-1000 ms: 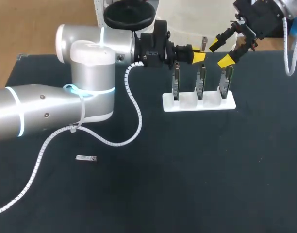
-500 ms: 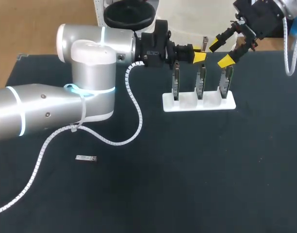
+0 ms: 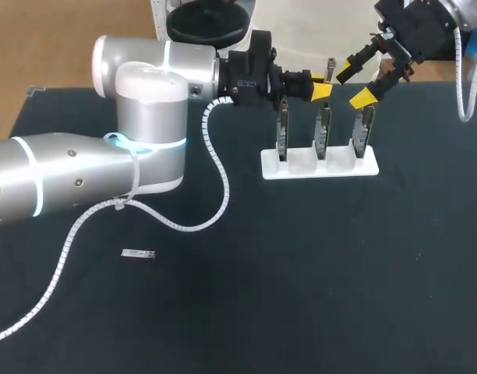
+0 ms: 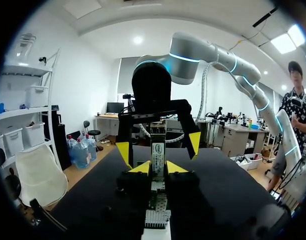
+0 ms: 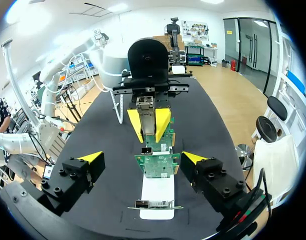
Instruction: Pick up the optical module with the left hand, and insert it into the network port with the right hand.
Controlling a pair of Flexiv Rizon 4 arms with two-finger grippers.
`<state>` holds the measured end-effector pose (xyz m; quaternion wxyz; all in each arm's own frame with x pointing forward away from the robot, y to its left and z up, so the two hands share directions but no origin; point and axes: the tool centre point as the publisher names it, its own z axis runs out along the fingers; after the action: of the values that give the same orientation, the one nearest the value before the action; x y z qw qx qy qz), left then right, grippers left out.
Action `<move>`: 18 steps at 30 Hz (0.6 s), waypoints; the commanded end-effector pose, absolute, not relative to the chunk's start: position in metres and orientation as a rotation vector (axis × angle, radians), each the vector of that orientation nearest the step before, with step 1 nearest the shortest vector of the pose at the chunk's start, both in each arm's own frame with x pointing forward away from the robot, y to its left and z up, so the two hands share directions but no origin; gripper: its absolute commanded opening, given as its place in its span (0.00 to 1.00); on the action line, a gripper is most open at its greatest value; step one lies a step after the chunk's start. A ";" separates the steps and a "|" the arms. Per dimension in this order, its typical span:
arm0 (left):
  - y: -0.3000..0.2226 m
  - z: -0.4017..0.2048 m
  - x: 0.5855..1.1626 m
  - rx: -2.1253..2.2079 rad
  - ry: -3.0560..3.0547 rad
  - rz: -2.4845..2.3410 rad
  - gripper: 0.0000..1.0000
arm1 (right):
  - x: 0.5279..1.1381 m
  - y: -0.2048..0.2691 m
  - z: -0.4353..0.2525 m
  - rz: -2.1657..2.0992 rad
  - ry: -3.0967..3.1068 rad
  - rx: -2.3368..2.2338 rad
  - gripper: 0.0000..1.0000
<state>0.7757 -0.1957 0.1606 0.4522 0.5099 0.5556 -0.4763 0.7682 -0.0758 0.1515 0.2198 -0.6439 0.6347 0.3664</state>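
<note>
My left gripper [image 3: 318, 87] hangs over the far end of the white card stand [image 3: 301, 170], shut on a slim silver optical module [image 3: 329, 70] that stands upright between its yellow tips. In the left wrist view the module [image 4: 158, 150] sits between the left gripper [image 4: 158, 167] fingers, above the network cards [image 4: 156, 202]. My right gripper [image 3: 354, 84] faces it from the far right, open and empty. From the right wrist view, the right gripper [image 5: 143, 160] straddles the nearest network card [image 5: 157, 165], and the held module [image 5: 145, 112] lies straight ahead.
Three upright network cards [image 3: 320, 132] stand in a row on the stand. A second small module [image 3: 137, 254] lies loose on the black table [image 3: 316, 273] at the near left. The left arm's white cable [image 3: 211, 187] hangs over the table's middle.
The left arm has hardly moved, with the module still in its grip. The right arm has not moved.
</note>
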 end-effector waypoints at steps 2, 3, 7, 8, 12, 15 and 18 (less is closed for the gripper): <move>-0.197 0.160 0.779 1.264 1.372 -1.181 0.00 | 0.765 -0.076 0.151 1.005 1.756 -1.777 1.00; -0.197 0.160 0.779 1.264 1.372 -1.181 0.00 | 0.765 -0.076 0.151 1.005 1.756 -1.777 1.00; -0.197 0.160 0.779 1.264 1.372 -1.181 0.00 | 0.769 -0.075 0.153 0.969 1.765 -1.770 1.00; -0.197 0.160 0.779 1.264 1.372 -1.181 0.00 | 0.771 -0.076 0.154 0.961 1.764 -1.769 1.00; -0.197 0.160 0.779 1.264 1.372 -1.181 0.00 | 0.779 -0.078 0.164 0.929 1.746 -1.768 1.00; -0.197 0.160 0.779 1.264 1.372 -1.181 0.00 | 0.785 -0.078 0.172 0.910 1.731 -1.768 1.00; -0.197 0.160 0.779 1.264 1.372 -1.181 0.00 | 0.790 -0.079 0.176 0.904 1.720 -1.752 1.00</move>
<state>0.7757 -0.1957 0.1605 0.4522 0.5099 0.5556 -0.4763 0.7920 -0.0776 0.1740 0.2553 -0.6478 0.6345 0.3356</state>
